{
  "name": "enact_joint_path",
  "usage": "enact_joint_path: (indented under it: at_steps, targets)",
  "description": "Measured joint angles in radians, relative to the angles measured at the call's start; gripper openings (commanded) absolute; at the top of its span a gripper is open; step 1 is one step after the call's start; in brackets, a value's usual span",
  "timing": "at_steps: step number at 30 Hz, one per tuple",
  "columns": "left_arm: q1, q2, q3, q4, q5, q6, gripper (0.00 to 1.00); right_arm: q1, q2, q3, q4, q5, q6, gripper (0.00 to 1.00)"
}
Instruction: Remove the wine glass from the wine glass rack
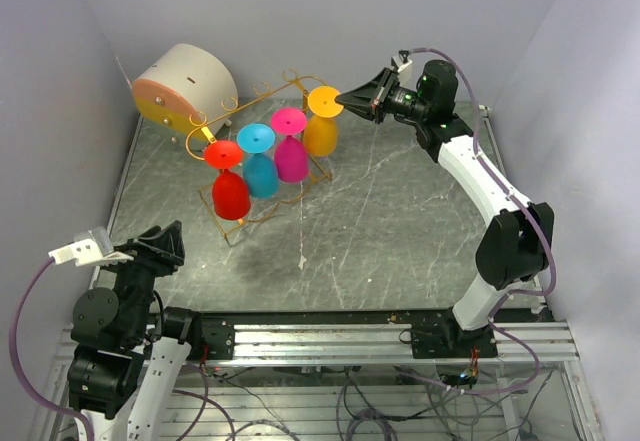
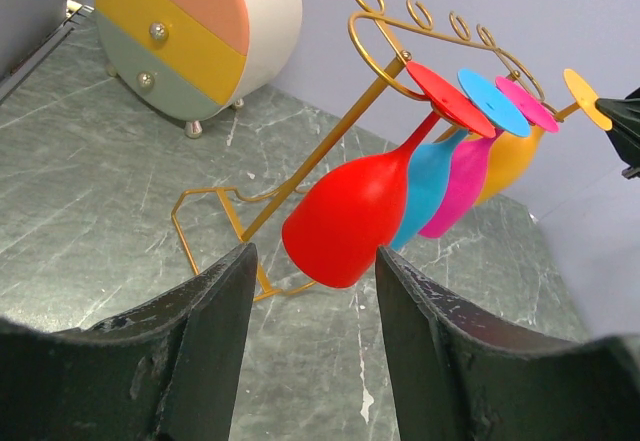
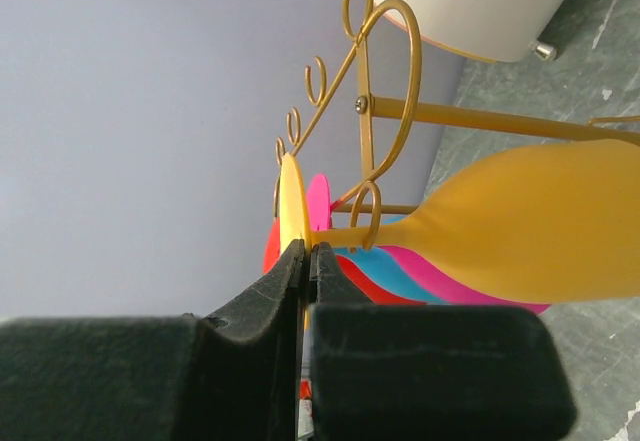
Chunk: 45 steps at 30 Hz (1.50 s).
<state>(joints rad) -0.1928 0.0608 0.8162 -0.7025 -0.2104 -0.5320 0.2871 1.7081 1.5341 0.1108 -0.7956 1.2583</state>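
Note:
A gold wire rack (image 1: 262,93) stands at the back of the table; it also shows in the left wrist view (image 2: 385,71) and the right wrist view (image 3: 385,111). Several glasses hang upside down from its rails: red (image 1: 229,191), blue (image 1: 261,172), pink (image 1: 291,155) and yellow (image 1: 321,133). My right gripper (image 1: 342,102) is shut on the flat foot of the yellow glass (image 3: 293,206) at the rail's right end. The yellow bowl (image 3: 540,226) hangs beside the rack. My left gripper (image 1: 175,231) is open and empty, high at the front left, facing the red glass (image 2: 355,216).
A cream drum with an orange face and small knobs (image 1: 182,84) lies at the back left, close behind the rack; it shows in the left wrist view (image 2: 195,26). The marbled table top (image 1: 400,231) is walled on three sides.

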Motion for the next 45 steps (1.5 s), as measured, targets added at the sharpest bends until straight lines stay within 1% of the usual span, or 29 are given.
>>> enact_joint_path:
  at_steps: [10, 15, 18, 22, 26, 29, 31, 32, 34, 36, 38, 41, 45]
  targets:
    - [0.0, 0.0, 0.0, 0.0, 0.0, 0.0, 0.62, 0.001, 0.057, 0.003, 0.015, -0.026, 0.016, 0.0]
    - [0.0, 0.0, 0.0, -0.001, 0.0, 0.0, 0.63, 0.001, 0.058, 0.003, 0.016, -0.033, 0.014, 0.0]
    - [0.0, 0.0, 0.0, -0.001, 0.0, 0.0, 0.65, 0.001, 0.05, 0.003, -0.002, -0.031, -0.011, 0.0]
    - [0.0, 0.001, 0.0, 0.0, 0.0, 0.001, 0.67, 0.001, -0.019, -0.025, -0.086, -0.005, -0.109, 0.0]
    - [0.0, 0.025, 0.009, 0.0, 0.002, 0.005, 0.68, 0.001, -0.149, -0.085, -0.201, 0.046, -0.249, 0.0]
    - [0.0, 0.065, 0.045, 0.0, 0.021, 0.004, 0.69, 0.002, -0.273, -0.137, -0.283, 0.106, -0.381, 0.0]
    - [0.0, 0.129, 0.121, 0.002, 0.073, -0.002, 0.67, 0.003, -0.362, -0.177, -0.328, 0.154, -0.48, 0.0]
    - [0.0, 0.156, 0.149, 0.008, 0.095, -0.007, 0.65, 0.006, -0.409, -0.2, -0.35, 0.182, -0.531, 0.0]
    - [0.0, 0.258, 0.256, 0.026, 0.186, -0.035, 0.6, 0.021, -0.505, -0.254, -0.389, 0.251, -0.625, 0.0]
    - [0.0, 0.386, 0.367, 0.063, 0.313, -0.076, 0.6, 0.056, -0.613, -0.311, -0.438, 0.338, -0.719, 0.0]
    - [0.0, 0.508, 0.434, 0.137, 0.466, -0.139, 0.61, 0.098, -0.71, -0.354, -0.486, 0.421, -0.799, 0.0]
    - [0.0, 0.634, 0.445, 0.237, 0.67, -0.265, 0.64, 0.143, -0.829, -0.402, -0.545, 0.543, -0.892, 0.0]
    - [0.0, 0.736, 0.489, 0.243, 0.809, -0.366, 0.64, 0.171, -0.953, -0.443, -0.611, 0.69, -0.97, 0.0]
